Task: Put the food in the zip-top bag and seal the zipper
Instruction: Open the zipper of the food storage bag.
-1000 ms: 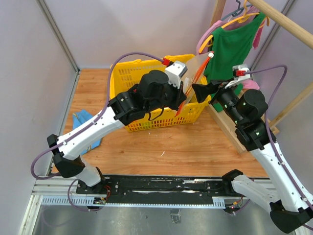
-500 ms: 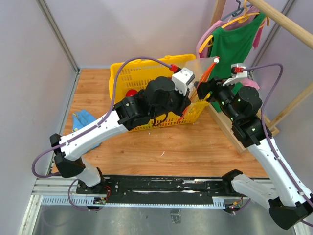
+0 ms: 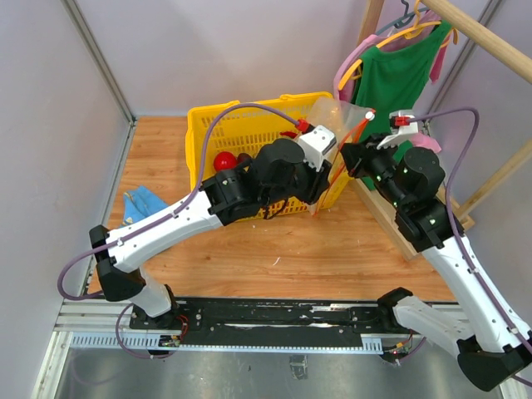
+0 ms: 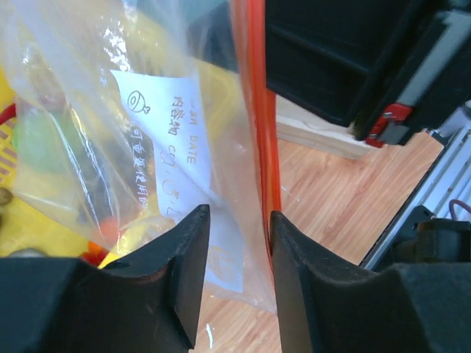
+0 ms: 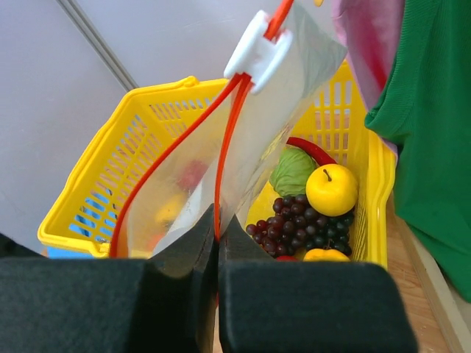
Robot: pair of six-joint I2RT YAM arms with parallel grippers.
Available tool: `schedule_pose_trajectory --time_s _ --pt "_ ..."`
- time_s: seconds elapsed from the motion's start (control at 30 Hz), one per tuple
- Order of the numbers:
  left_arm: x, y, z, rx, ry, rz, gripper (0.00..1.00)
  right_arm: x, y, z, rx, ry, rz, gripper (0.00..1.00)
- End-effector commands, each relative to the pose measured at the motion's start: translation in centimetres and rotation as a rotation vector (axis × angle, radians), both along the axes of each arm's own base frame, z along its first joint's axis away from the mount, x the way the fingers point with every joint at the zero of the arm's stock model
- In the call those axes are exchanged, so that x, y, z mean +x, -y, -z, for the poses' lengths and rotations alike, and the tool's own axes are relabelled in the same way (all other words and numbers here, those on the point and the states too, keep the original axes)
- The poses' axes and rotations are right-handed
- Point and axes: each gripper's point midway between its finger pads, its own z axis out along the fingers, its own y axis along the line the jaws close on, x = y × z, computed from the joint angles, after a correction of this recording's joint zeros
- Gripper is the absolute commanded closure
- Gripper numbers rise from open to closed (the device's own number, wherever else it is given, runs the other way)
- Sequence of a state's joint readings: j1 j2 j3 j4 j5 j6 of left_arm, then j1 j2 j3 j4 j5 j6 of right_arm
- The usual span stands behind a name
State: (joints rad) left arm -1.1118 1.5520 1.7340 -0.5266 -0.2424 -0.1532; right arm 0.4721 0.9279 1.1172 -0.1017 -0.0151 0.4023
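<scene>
Upper centre of the top view: zip-top bag (image 3: 339,116), lifted over the right end of the yellow basket (image 3: 204,133). Clenched on the zipper (image 5: 222,147), below its white slider (image 5: 257,48): right tool (image 5: 218,228). Released, jaws apart astride the bag's orange edge: left tool (image 4: 235,272). Down in the basket: yellow fruit (image 5: 331,189), green piece (image 5: 292,173), grapes (image 5: 294,220). Beneath, the wooden counter (image 3: 332,249).

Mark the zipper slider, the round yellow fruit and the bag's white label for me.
zipper slider (image 5: 257,50): right wrist view, middle of its white body.
round yellow fruit (image 5: 331,190): right wrist view, its glossy front.
bag label (image 4: 173,147): left wrist view, centre of the printed white patch.
</scene>
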Motion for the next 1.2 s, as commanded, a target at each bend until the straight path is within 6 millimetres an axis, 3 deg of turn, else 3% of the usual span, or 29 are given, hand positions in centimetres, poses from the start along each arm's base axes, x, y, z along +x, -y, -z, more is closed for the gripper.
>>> schedule_pose_trajectory --time_s 0.0,0.13,0.23,0.37,0.47,0.8,0.87,1.0,1.17 --pt "-0.5 -0.7 -0.3 -0.017 0.009 -0.007 0.52 -2.0 0.3 -2.0 -0.041 0.06 -0.034 0.99" --pt "-0.7 -1.5 1.1 -0.002 -0.022 -0.03 0.33 -2.9 1.4 -1.7 -0.085 0.065 -0.014 0.99" --pt "-1.0 -2.4 1.9 0.004 -0.037 -0.045 0.27 -3.7 3.0 -1.6 -0.131 0.064 0.036 0.99" --pt "-1.0 -3.8 3.4 0.014 -0.064 -0.073 0.24 -4.9 5.7 -1.6 -0.197 0.059 0.12 0.99" --pt "-0.4 -5.1 5.1 0.018 -0.128 -0.11 0.23 -6.0 6.5 -1.4 -0.254 0.046 0.116 1.0" --pt "-0.4 -8.3 10.9 0.081 -0.278 -0.175 0.23 -9.4 8.9 2.0 -0.435 -0.115 0.095 0.99" --pt "-0.4 -8.8 11.7 0.094 -0.293 -0.179 0.23 -9.8 10.4 2.5 -0.471 -0.158 0.152 0.99" --pt "-1.6 -8.6 11.2 0.061 -0.275 -0.091 0.21 -10.2 12.6 2.0 -0.502 -0.182 0.253 0.99" --pt "-4.2 -6.9 7.8 -0.081 -0.208 0.119 0.16 -9.5 11.5 2.4 -0.454 -0.184 0.227 1.0"
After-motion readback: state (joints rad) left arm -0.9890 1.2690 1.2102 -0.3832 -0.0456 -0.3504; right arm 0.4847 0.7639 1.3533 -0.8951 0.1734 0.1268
